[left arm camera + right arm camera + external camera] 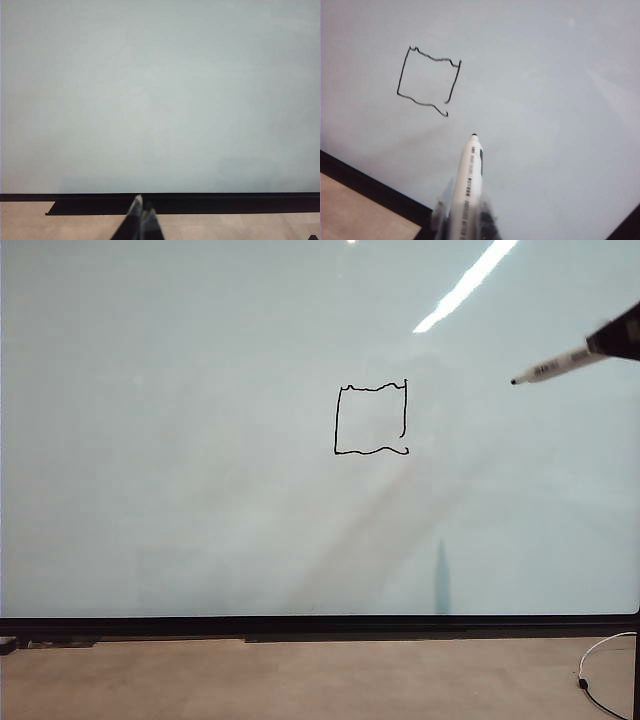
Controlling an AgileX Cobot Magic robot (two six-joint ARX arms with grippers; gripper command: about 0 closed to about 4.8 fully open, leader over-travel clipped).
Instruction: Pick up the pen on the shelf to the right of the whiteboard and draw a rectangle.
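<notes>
Pale glossy whiteboard (pixel 200 490) fills nearly all of the exterior view, its black bottom edge sitting above a tan counter (pixel 300 680) strip. My right end effector (pixel 465 215) is clenched on the pen (pixel 555 366), which enters from the board's upper right side. The rectangle (pixel 371 418) sits near the board's centre, drawn with wavy top and bottom lines; its right side stops just short of the lower right corner, leaving a small gap. The pen's long axis slopes down toward that figure, black tip leading, and the tip appears clear of the board, well apart from the outline. My left end effector (pixel 141 220) hangs low by the board's bottom edge, fingertips together, holding nothing. Judgement: drawing is essentially done. The right arm is the nearer one, and any touch-up would mean carrying the tip toward that lower right corner.
</notes>
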